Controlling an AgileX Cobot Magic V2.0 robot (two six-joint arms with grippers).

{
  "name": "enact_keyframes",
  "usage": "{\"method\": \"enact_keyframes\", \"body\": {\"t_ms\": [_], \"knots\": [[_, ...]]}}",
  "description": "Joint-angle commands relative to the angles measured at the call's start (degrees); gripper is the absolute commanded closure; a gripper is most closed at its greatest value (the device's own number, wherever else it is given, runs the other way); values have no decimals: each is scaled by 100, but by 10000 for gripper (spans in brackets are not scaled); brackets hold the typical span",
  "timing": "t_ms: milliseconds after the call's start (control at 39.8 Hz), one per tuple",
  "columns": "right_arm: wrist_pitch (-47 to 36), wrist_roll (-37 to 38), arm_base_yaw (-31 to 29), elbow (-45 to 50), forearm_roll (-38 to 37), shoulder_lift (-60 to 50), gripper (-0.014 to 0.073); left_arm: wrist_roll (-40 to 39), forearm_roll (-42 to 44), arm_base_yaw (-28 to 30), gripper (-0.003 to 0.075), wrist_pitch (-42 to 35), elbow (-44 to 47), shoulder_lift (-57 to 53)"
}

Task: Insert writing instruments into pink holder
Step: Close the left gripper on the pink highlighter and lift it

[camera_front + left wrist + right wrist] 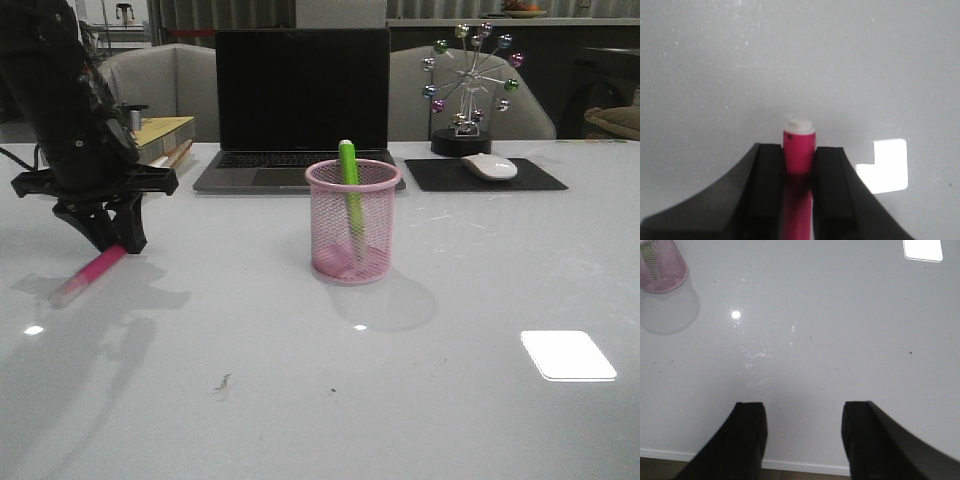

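While the green marker (349, 185) already stands inside the pink holder (353, 222), leaning with its upper end poking above the rim, the pink marker (90, 275) lies low at the left side of the white table (440, 400), slanting down toward the surface with its pale capped end nearest the camera in the front view. From the left wrist camera the same pink marker (799, 150) is pinched between the two black fingers (767, 172) of the left gripper (799, 160), its whitish end sticking out just past the fingertips, so that gripper is clamped on it. In the front view the left gripper (118, 236) points down at the marker's upper end, well to the left of the holder. The right gripper (802, 422) hangs over bare table with its jaws spread apart and nothing between them; the holder (662, 267) shows in a corner of its view, well away from its fingers. Behind the holder sits a laptop (300, 100) with a dark screen, to its right a black mouse pad (440, 178) carrying a white mouse (489, 167), and beyond that a desk toy with coloured balls (470, 85). A stack of books (165, 135) lies at the far left
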Motion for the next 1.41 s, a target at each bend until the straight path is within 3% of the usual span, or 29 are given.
{"method": "enact_keyframes", "body": {"t_ms": [0,100,879,1155,1381], "knots": [[-314,1,-35,-168,-78,-20,134,100,-175,-34,572,-580,-164,-291],[-249,1,-35,-168,-78,-20,134,108,-175,-43,632,-896,-164,-291],[100,1,-35,-168,-78,-20,134,253,-107,-239,629,-804,-500,-1223],[100,1,-35,-168,-78,-20,134,747,-897,-649,629,-2630,-457,-2075],[109,-4,-35,-168,-156,-20,134,846,-909,-1789,628,-5080,432,-2400]]}}
